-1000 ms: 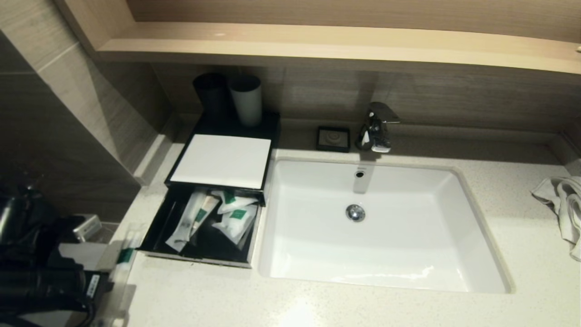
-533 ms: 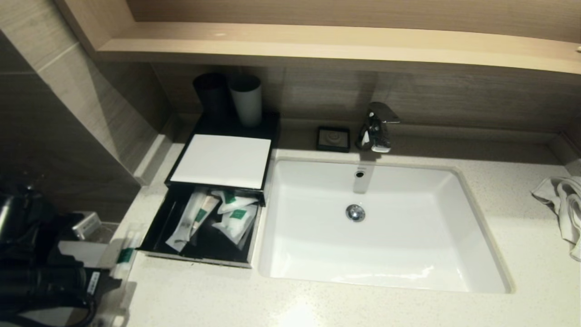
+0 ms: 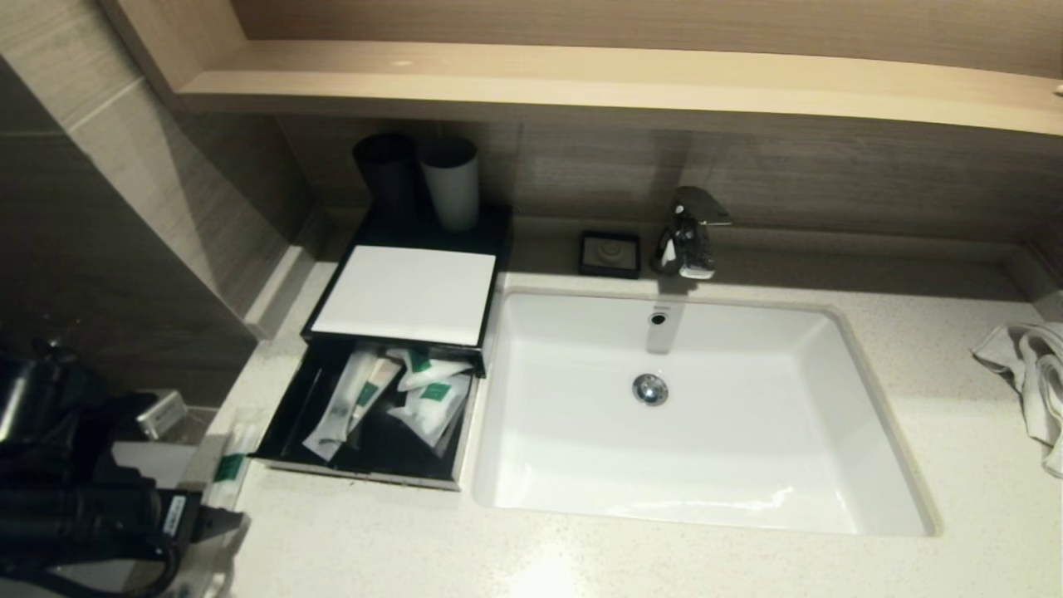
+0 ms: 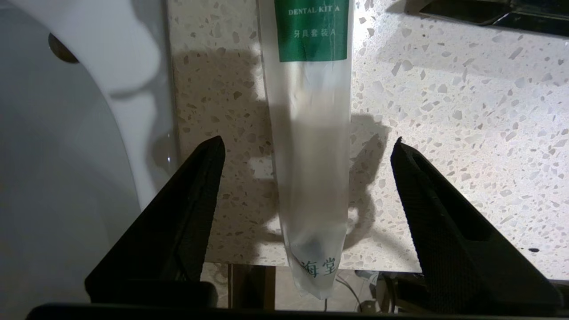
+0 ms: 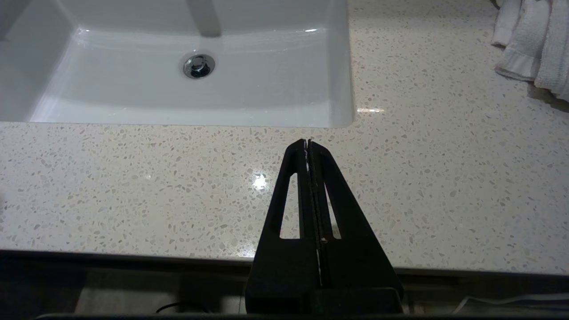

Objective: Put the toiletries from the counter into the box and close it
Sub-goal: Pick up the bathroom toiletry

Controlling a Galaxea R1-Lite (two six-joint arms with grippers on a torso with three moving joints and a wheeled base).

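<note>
A long translucent packet [image 4: 309, 133] with a green label lies flat on the speckled counter [image 4: 444, 111], one end hanging past the counter's edge. My left gripper [image 4: 306, 144] is open, one finger on each side of that packet and neither touching it. The head view shows this packet [image 3: 226, 467] at the counter's front left corner, beside the black box [image 3: 404, 295]. The box's drawer [image 3: 286, 423] is pulled out and holds two long packets [image 3: 345, 407] and two small ones [image 3: 432, 370] [image 3: 433, 407]. My right gripper [image 5: 307, 142] is shut, empty, above the counter's front edge.
The white sink [image 3: 689, 465] fills the middle of the counter, with the tap [image 3: 689, 232] and a small black soap dish [image 3: 610, 253] behind it. Two cups [image 3: 451, 183] stand on the back of the box. A white towel [image 3: 1030, 374] lies at the far right. A wooden shelf [image 3: 581, 83] overhangs the back.
My left gripper's jaws have gone from shut to wide open. The packet on the counter's corner has stayed where it was.
</note>
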